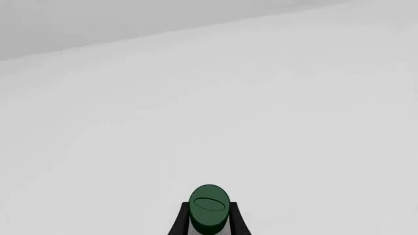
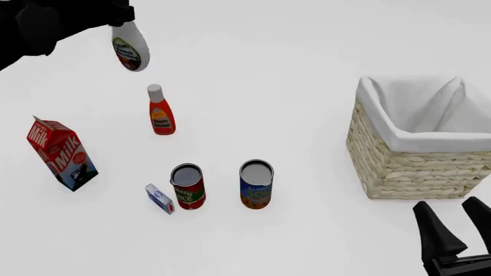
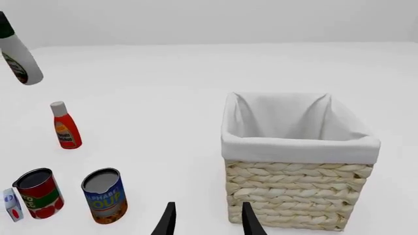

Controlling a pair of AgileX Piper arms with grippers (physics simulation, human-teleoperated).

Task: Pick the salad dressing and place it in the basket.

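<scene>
The salad dressing point(image 2: 130, 49), a white teardrop bottle with a green-red oval label, hangs in the air at the far left, tilted, well above the table. My left gripper point(image 2: 115, 17) is shut on its cap end. In the left wrist view the dark green cap point(image 1: 209, 209) sits between the black fingers point(image 1: 179, 223). The bottle also shows in the right wrist view point(image 3: 19, 61). The wicker basket point(image 2: 383, 135) with white lining stands at the right, and also shows in the right wrist view point(image 3: 297, 144). My right gripper point(image 2: 456, 230) is open and empty, near the front of the basket point(image 3: 205, 220).
A red bottle with white cap point(image 2: 160, 112) stands below the lifted dressing. A milk carton point(image 2: 61, 152) is at the left. A red can point(image 2: 188, 187), a blue can point(image 2: 256, 185) and a small blue-white box point(image 2: 160, 199) stand in the front middle.
</scene>
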